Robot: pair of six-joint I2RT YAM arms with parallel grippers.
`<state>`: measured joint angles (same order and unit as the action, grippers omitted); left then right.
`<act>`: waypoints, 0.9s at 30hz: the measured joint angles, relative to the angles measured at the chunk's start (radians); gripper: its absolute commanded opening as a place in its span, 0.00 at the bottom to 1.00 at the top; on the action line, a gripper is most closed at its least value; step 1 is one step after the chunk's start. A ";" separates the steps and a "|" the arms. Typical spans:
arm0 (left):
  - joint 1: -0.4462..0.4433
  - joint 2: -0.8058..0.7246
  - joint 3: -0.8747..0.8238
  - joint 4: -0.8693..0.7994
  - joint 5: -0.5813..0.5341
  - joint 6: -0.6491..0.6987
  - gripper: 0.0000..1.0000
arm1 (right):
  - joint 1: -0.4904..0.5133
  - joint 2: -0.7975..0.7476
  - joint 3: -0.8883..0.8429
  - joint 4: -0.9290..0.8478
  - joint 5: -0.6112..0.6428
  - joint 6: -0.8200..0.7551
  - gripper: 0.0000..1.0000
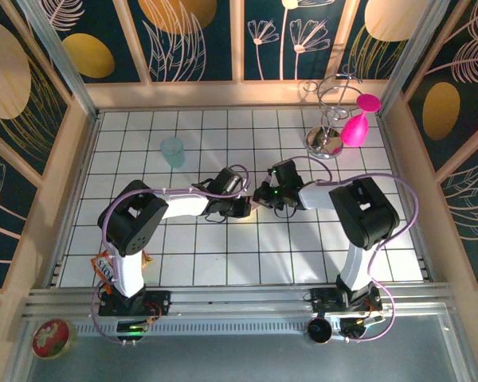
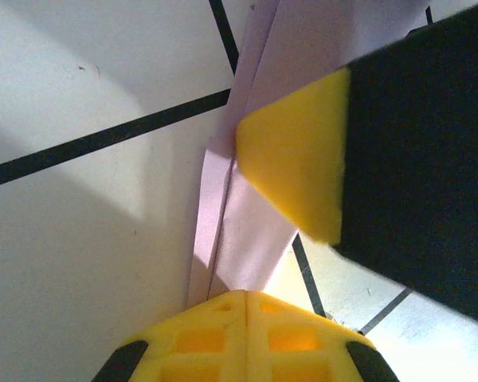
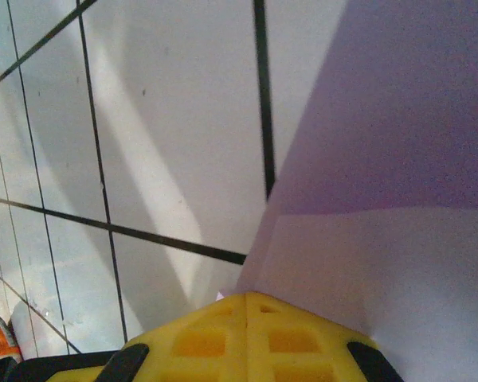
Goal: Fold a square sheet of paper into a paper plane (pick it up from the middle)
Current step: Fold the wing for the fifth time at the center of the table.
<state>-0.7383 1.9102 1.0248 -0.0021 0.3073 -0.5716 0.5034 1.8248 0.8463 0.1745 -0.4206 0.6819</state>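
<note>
The paper (image 2: 251, 239) at the left gripper (image 2: 245, 306) tips is seen as thin, matt and smooth, with sharp creases. The fingers (image 2: 215, 318) are moulded in matt yellow plastic, as are those of the right gripper (image 3: 245, 306). Beneath the tips, the table (image 2: 88, 263) is finished smooth with a faint sheen. Beyond them, a translucent plastic cup (image 1: 173, 151) and a glossy metal stand (image 1: 325, 142) are seen.

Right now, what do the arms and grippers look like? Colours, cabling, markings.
The left arm and right arm both have black joint housings, white links and looping purple cables. The left gripper and right gripper have yellow fingers with square recesses, on black bodies. No markings are legible.
</note>
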 measured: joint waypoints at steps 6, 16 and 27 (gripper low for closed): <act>0.000 -0.010 -0.030 0.036 0.003 -0.010 0.00 | -0.103 0.007 -0.004 0.014 -0.011 -0.043 0.06; 0.004 -0.024 -0.062 0.069 0.025 -0.018 0.00 | -0.295 0.024 -0.002 0.038 -0.060 -0.075 0.07; 0.005 -0.031 0.006 -0.012 0.064 -0.018 0.00 | -0.375 -0.103 -0.012 -0.001 0.038 -0.112 0.16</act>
<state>-0.7330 1.8793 1.0313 -0.0143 0.3714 -0.5892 0.1280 1.7214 0.8341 0.1738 -0.3828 0.5697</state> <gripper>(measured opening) 0.043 0.136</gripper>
